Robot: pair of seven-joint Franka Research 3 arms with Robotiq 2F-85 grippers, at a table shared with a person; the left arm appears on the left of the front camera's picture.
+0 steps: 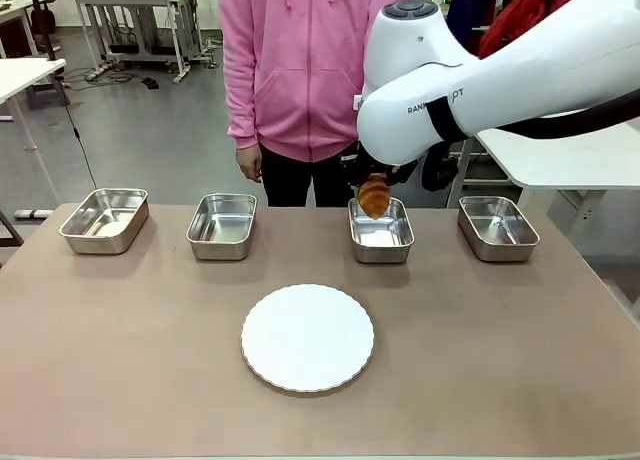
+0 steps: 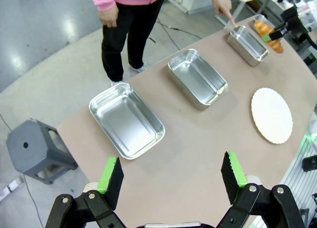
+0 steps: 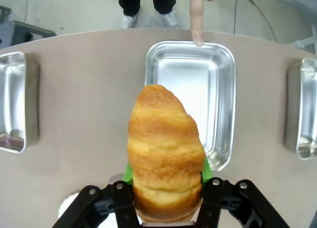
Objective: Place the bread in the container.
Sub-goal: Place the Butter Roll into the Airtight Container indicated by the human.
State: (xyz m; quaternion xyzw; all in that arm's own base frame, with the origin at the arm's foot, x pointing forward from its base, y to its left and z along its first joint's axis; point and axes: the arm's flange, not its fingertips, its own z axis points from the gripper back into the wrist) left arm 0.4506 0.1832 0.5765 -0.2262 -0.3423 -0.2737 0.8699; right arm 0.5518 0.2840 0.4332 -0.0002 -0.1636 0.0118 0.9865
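Behind the brown table (image 1: 120, 380) stood a person in a pink hoodie (image 1: 300, 70), with grey workshop floor and benches beyond. You had the croissant (image 3: 165, 153) lifted but not yet set down: it hung in the air, clamped around its middle between the green pads of the right gripper (image 3: 166, 186), tip pointing away from the wrist. In the front view it hovered over the far rim of the third steel tray (image 1: 381, 242) from your left, the one the person's finger (image 3: 197, 20) touched at its far edge, which I took as the target. Lowering and letting go were left.

The croissant looked golden-brown and glossy, with ridged bands across it, whole and unsquashed, and narrower than the tray, so it should have fitted easily.

Three more trays sat in the same row, and a round white plate (image 1: 308, 337) lay nearer you, all bare. Your left gripper (image 2: 171, 181) hung well off to the side with its jaws spread wide, holding nothing.
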